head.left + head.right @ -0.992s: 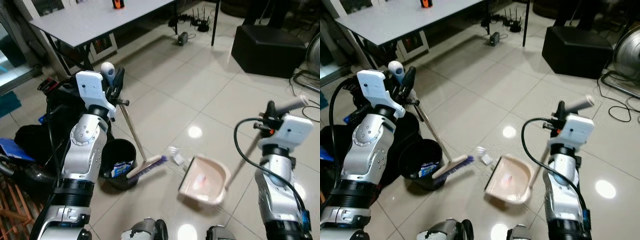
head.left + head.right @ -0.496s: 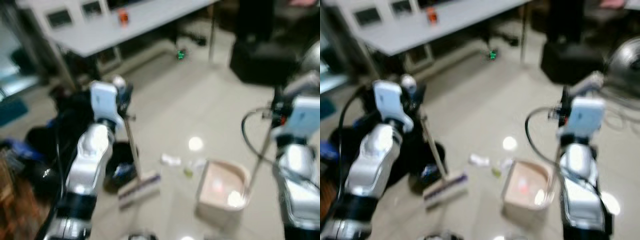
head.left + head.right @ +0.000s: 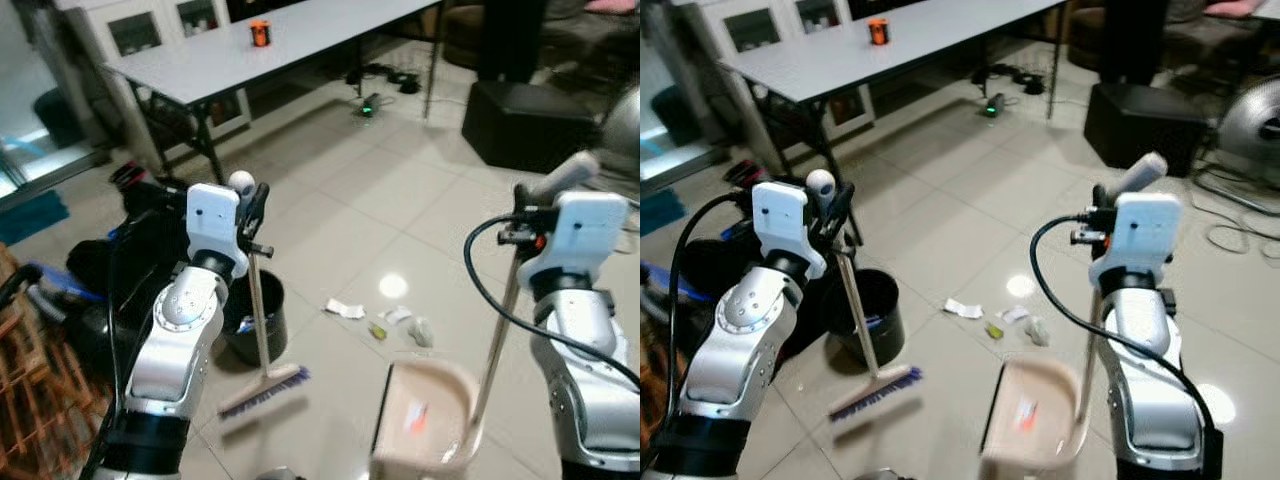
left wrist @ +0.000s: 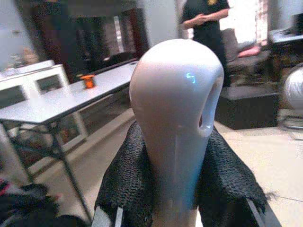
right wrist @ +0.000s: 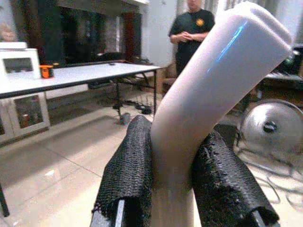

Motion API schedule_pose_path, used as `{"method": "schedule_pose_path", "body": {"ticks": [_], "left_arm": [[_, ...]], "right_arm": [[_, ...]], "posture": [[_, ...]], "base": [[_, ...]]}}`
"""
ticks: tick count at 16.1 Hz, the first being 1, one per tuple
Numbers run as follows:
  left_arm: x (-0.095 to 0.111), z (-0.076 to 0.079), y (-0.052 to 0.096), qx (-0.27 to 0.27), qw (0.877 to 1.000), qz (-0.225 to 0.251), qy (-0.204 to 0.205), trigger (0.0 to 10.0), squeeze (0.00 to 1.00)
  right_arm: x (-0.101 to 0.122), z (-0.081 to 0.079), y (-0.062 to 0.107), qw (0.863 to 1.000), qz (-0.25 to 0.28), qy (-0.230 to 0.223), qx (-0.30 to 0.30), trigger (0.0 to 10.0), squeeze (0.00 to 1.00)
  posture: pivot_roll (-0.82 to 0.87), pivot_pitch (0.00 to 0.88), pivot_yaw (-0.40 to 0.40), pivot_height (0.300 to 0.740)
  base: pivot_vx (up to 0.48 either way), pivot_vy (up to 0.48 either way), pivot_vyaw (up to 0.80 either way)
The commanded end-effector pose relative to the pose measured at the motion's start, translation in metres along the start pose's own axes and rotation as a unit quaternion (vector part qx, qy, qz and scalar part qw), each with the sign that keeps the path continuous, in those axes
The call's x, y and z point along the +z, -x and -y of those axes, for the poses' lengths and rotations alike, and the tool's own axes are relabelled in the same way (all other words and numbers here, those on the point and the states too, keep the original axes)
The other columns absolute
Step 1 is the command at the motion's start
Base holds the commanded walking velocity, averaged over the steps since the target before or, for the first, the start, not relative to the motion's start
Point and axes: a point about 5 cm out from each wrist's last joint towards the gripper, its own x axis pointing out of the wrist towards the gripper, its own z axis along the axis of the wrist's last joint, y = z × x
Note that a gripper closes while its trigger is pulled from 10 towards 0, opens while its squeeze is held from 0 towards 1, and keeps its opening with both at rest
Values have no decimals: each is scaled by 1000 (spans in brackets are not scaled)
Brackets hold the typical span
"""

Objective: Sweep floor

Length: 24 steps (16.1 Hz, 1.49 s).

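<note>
Even indoor light, moderately bright; ceiling lamps throw round glare spots on the glossy floor tiles (image 3: 392,287), and daylight whitens a window behind the person (image 4: 208,28) in the left wrist view. Head views slightly soft, with motion blur on the broom head (image 3: 265,391) and dustpan (image 3: 420,430), and darker, shaded corners under the table (image 3: 280,55). Wrist views: the close broom handle tip (image 4: 176,118) and dustpan handle (image 5: 213,99) carry bluish highlights, backgrounds soft and hazy, bright bloom along the upper edges.
</note>
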Motion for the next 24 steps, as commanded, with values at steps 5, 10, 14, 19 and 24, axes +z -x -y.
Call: {"method": "schedule_pose_path", "body": {"ticks": [5,10,14,19,24], "left_arm": [[13,0,2,0,1000,18,8,10000,0],[15,2,0,0,1000,26,5,10000,0],[22,1,-4,6,999,37,6,10000,0],[23,2,-4,29,999,43,8,10000,0],[28,2,-6,39,998,52,7,10000,0]], "right_arm": [[6,2,8,1000,2,-6,-16,10000,0],[8,5,8,1000,4,0,-20,10000,0],[9,7,7,1000,4,1,-21,10000,0],[14,-4,2,1000,24,-3,19,10000,0],[19,-13,-5,998,44,1,43,10000,0]], "posture": [[-63,1,84,740],[-70,1,80,740],[-75,1,82,740],[-64,8,56,740],[-54,15,57,740]], "base": [[166,0,-800],[315,0,-800],[330,0,-516],[340,0,0],[366,0,0]]}}
